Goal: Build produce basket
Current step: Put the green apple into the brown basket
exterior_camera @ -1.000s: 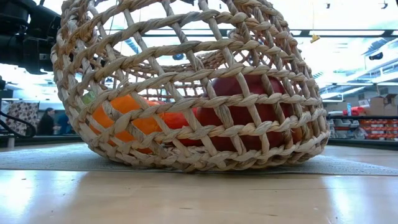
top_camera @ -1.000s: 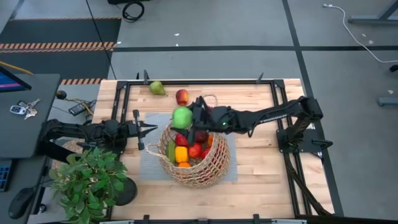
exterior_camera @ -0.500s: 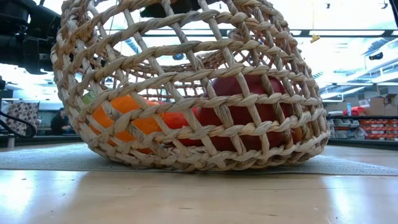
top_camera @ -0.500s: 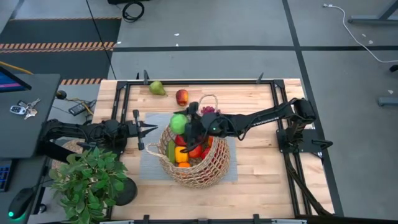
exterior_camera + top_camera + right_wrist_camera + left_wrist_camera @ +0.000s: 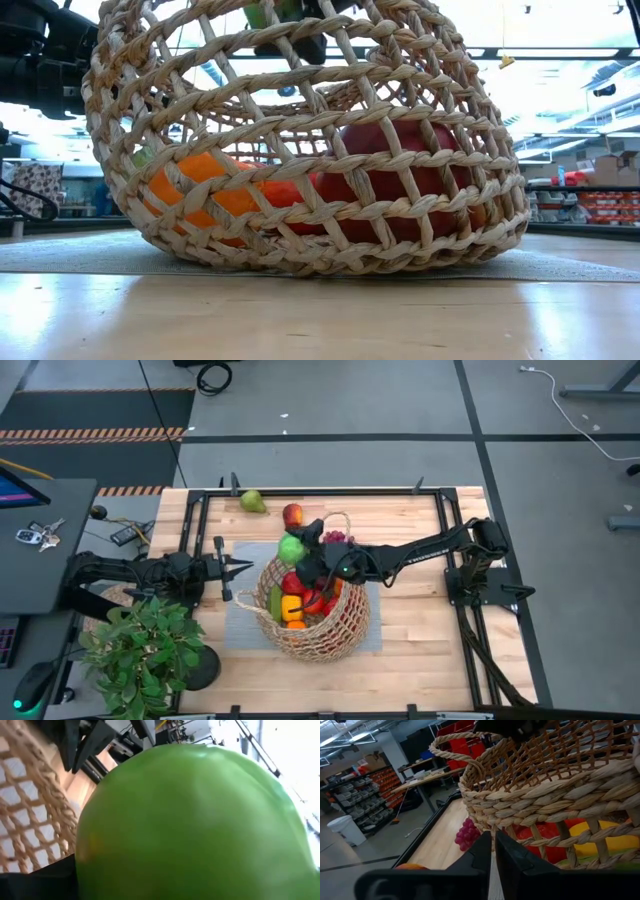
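The tan wicker basket (image 5: 312,612) stands on a grey mat (image 5: 240,622) at mid-table and holds red, orange and yellow produce (image 5: 300,600). My right gripper (image 5: 306,550) reaches in from the table's right and is shut on a green apple (image 5: 292,548) just above the basket's far-left rim. That apple fills the right wrist view (image 5: 195,825). A green pear (image 5: 252,502), a red apple (image 5: 292,515) and purple grapes (image 5: 333,537) lie on the table behind the basket. My left gripper (image 5: 238,570) waits nearly shut, left of the basket. My right gripper holds the green apple (image 5: 296,552) between its two fingers, coming at it roughly level from the table's right. The apple is lifted clear, over the basket's rim (image 5: 265,15). The apple itself hides the fingers' places of contact in the wrist view.
A potted green plant (image 5: 145,650) stands at the near left corner. A dark frame (image 5: 330,492) runs round the table's edges. Bare wood lies right of the basket. In the left wrist view the basket wall (image 5: 560,795) is close ahead and the grapes (image 5: 467,832) lie beyond.
My right gripper has rolled about its own axis and sunk a little toward the basket with the green apple held throughout. Apple and gripper now show at the basket's top in the low view, where they did not a second ago.
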Robot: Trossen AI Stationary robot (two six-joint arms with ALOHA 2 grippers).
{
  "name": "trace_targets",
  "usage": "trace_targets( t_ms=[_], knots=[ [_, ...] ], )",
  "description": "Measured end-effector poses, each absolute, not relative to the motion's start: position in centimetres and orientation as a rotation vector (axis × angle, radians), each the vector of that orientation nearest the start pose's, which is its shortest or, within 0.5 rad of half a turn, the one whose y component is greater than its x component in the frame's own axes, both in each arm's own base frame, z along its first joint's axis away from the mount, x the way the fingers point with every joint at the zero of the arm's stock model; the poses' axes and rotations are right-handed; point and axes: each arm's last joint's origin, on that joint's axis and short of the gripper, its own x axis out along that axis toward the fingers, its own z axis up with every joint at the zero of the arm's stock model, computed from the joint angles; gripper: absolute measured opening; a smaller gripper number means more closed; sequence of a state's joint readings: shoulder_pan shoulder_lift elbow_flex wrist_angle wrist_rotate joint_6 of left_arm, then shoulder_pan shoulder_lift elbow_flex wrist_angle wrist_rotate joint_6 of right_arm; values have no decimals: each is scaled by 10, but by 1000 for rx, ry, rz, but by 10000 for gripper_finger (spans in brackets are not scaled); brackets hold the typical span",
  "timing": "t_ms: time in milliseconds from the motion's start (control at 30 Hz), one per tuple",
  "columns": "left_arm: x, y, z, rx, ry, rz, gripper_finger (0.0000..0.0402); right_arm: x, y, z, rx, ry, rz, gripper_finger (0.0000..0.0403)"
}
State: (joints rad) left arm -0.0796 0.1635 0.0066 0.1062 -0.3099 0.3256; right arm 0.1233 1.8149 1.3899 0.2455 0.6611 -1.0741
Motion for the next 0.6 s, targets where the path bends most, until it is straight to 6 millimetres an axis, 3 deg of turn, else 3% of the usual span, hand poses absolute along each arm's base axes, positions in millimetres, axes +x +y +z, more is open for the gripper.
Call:
trace_targets(
  t_ms=[200, 367, 600],
  knots=[
    [106, 0, 163, 334, 87, 220, 35, 419, 39, 298, -1156, 443, -381, 367],
    [106, 0, 163, 334, 87, 220, 30, 419, 39, 298, -1089, 424, -394, 367],
    [106, 0, 163, 334, 87, 220, 30, 420, 39, 298, -637, 302, -438, 367]
  ],
)
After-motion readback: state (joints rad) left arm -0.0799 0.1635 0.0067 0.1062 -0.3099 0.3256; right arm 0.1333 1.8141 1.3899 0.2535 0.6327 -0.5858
